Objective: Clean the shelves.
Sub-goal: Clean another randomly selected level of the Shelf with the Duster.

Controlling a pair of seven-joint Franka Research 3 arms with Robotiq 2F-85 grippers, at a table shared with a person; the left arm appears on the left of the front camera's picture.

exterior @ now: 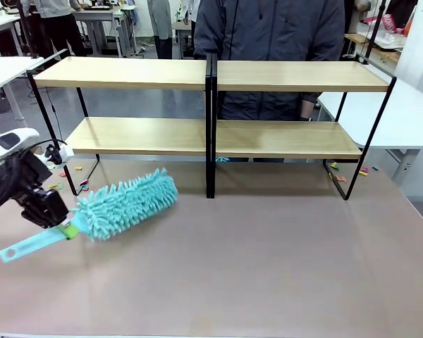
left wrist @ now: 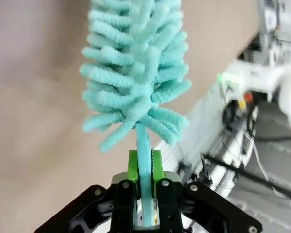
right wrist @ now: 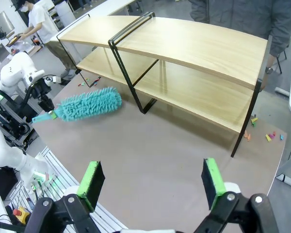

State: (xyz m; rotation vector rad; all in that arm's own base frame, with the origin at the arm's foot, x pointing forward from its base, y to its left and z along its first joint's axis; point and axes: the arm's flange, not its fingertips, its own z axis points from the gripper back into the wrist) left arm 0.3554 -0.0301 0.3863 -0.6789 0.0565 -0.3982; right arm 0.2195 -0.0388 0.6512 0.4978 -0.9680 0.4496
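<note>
The shelves stand across the far half of the table, four light wooden boards on a black frame with a central upright; the right wrist view shows the shelves from above. A teal fluffy duster lies low over the table in front of the lower left board. My left gripper is shut on its flat teal handle, just behind the fluffy head. In the left wrist view the green pads clamp the duster handle. My right gripper hovers open above the table, nothing between its fingers.
A person in a dark jacket stands behind the shelves. Small coloured scraps lie on the table by the left frame leg and others by the right leg. White tables flank the shelves.
</note>
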